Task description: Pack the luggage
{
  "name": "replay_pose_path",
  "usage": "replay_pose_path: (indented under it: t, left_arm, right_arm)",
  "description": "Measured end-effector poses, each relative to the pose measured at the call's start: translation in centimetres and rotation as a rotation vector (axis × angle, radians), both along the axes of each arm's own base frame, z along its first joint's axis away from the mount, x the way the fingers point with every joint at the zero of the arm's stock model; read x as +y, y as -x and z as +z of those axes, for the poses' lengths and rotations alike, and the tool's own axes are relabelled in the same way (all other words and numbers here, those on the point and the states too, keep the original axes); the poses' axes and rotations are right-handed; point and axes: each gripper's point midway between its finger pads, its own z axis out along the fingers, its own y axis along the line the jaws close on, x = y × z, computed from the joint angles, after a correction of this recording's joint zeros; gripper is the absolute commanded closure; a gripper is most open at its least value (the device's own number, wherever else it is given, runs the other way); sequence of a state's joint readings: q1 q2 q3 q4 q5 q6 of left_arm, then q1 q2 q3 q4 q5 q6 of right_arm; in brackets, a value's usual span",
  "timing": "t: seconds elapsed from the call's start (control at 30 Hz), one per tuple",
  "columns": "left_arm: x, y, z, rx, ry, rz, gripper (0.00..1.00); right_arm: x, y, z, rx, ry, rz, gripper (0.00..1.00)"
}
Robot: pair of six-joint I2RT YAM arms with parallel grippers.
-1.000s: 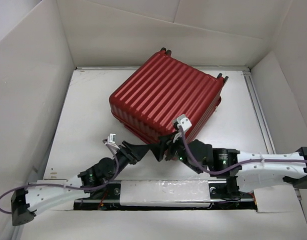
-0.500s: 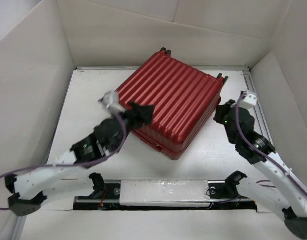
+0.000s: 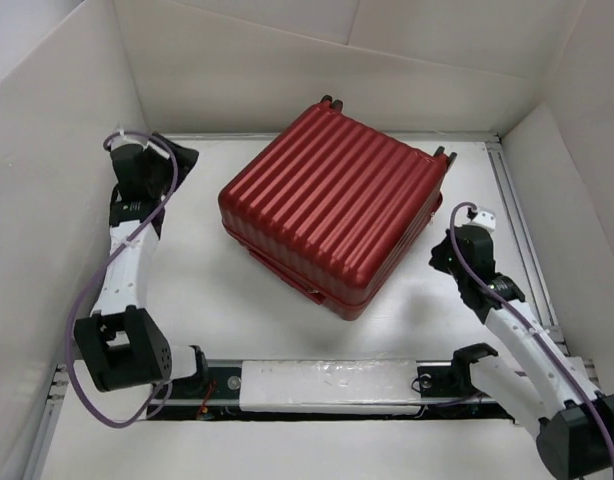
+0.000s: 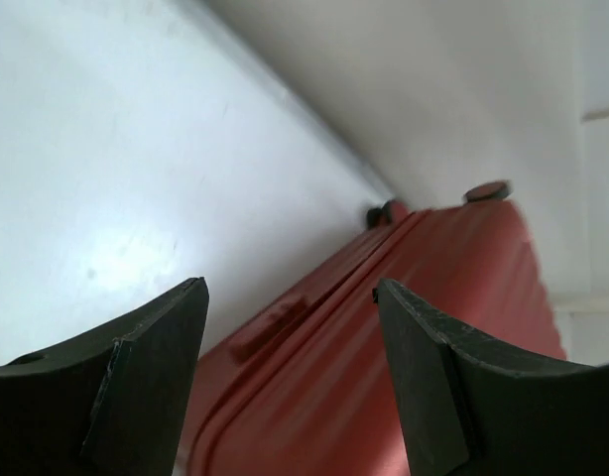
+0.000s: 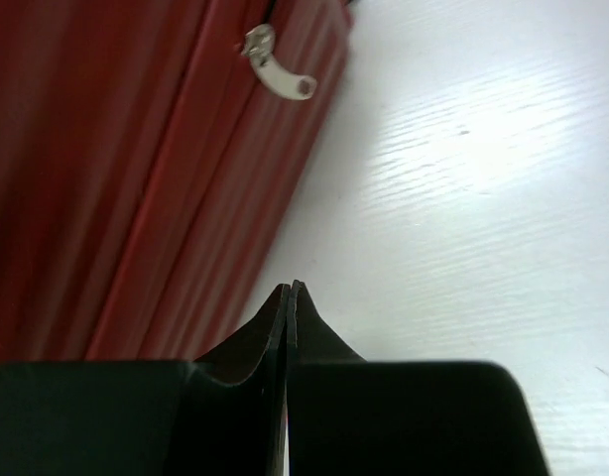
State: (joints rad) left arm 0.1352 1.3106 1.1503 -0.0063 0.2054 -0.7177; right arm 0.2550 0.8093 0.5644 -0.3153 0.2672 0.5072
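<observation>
Dark red ribbed hard-shell suitcase shut, bench centre. L tool spread, empty, far-left corner; R tool pressed together, empty. Risk: shell slides if pushed unbraced.

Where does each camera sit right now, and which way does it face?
Top external: above and behind the bases, looking down at the closed luggage on the table; both arms show, left hand far left, right hand beside the luggage.
Left wrist: on the left arm, facing the luggage's wheels between its open fingers.
Right wrist: on the right arm, facing table and zipper pull over its shut fingers.
Shared: all three see the luggage.
</observation>
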Motion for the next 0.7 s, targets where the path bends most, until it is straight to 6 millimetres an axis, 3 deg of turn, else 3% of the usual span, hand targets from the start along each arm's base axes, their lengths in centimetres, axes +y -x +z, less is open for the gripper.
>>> replay_pose_path:
  t: [0.1,0.23,0.33,0.5,0.7]
  left_arm:
    - [-0.5,0.2,-3.9,0.084,0.071,-0.053,0.36]
    - [-3.0,0.1,-6.7,0.110,0.152,-0.150,0.32]
    - [-4.6,0.0,-8.5,0.132,0.208,-0.197,0.32]
    - [-4.9,-1.3,-9.9,0.137,0.226,-0.199,0.34]
    - [-4.1,-2.7,-9.1,0.045,0.259,-0.172,0.43]
  right_arm:
    - [2.0,-1.2,-0.9,0.010,-0.042,0.097,1.00]
    - [5.4,-3.4,-2.8,0.082,-0.058,0.251,1.00]
    - [5.8,-4.3,-5.3,0.208,0.007,0.283,1.00]
    - [7.4,-8.6,-5.9,0.272,0.024,0.315,1.00]
    - [9.7,-14.9,-5.5,0.222,0.027,0.367,1.00]
